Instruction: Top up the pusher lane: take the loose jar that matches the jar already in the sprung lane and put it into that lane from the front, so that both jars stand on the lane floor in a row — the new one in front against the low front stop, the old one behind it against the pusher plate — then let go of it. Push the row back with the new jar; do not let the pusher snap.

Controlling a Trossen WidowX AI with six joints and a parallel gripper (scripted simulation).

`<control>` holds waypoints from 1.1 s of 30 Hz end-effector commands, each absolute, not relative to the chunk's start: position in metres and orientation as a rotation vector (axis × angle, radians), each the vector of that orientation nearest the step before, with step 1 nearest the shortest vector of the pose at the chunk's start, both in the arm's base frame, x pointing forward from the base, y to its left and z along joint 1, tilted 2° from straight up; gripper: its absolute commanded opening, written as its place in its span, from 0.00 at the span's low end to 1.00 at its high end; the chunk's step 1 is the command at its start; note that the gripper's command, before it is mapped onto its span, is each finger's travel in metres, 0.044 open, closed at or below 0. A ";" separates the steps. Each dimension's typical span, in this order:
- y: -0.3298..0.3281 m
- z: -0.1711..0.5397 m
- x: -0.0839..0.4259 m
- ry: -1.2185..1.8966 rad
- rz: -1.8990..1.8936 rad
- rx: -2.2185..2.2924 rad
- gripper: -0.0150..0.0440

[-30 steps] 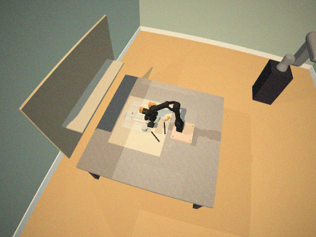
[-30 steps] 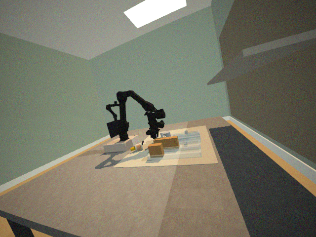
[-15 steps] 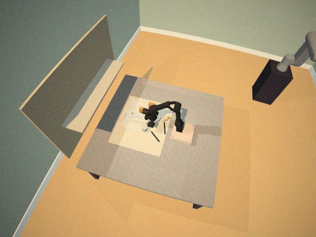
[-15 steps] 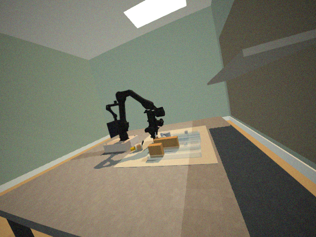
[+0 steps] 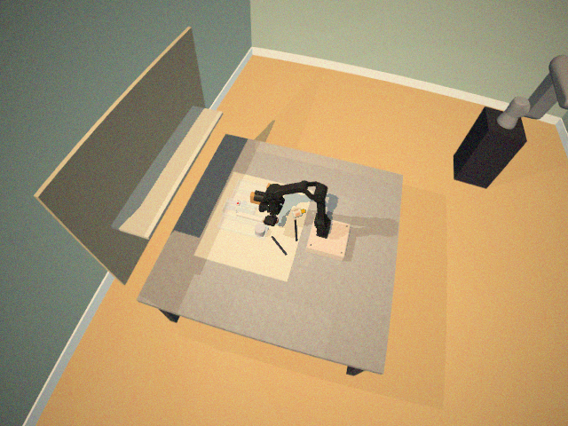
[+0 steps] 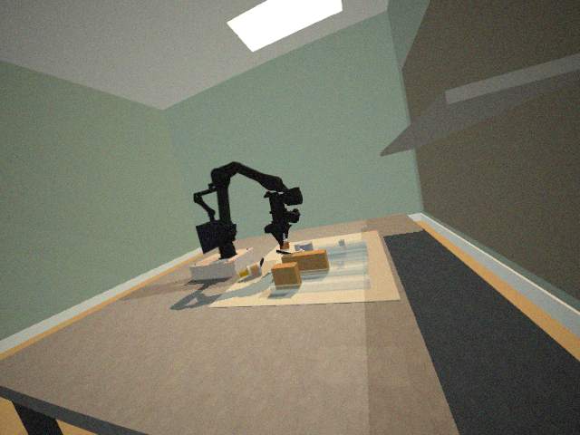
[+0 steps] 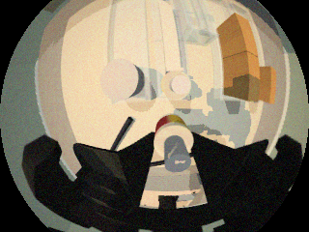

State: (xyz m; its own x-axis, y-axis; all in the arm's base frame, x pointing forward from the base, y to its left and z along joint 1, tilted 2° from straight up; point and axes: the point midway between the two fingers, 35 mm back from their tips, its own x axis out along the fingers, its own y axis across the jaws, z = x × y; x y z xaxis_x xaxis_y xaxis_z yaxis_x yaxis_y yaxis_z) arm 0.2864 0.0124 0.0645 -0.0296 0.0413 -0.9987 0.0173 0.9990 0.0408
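Taken left to right as the wrist view looks out, a broad pale cylinder [image 5: 260, 230] [image 6: 304, 246] [image 7: 120, 78] comes first, ahead and to the left of the end effector [image 5: 273, 221] [image 6: 284, 239] [image 7: 172, 135], standing apart from it on the cream mat [image 5: 248, 261] [image 6: 383, 281] [image 7: 82, 72]. Nearer, also to the left, a dark bar [image 5: 279, 245] [image 7: 123, 133] lies flat. A second dark bar [image 5: 295, 230] lies on the side of the end effector toward the arm's pale base plate [image 5: 316, 252] [image 6: 201, 272].

In the middle, the end effector points down with its fingers closed on a small jar [image 6: 285, 245] [image 7: 171, 137]; the jar shows a red and yellow band, a cream shoulder and a grey-blue top. It is between the fingers, outside the clear lanes [image 7: 198, 31], which run ahead of the end effector. Whether its base touches the mat I cannot tell. Straight ahead stands a small round pale-topped piece [image 7: 180, 84], near but apart; whether it is a jar is unclear.

To the right and ahead are orange blocks [image 5: 253, 197] [image 6: 304, 260] [image 7: 238, 55], with a smaller orange block [image 6: 285, 275] [image 7: 266, 84] to their right. Back toward the base and to the right, a yellow-capped jar [image 5: 298, 212] [image 6: 254, 269] lies on its side.
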 end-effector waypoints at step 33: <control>0.003 0.047 0.296 1.536 0.058 0.002 0.25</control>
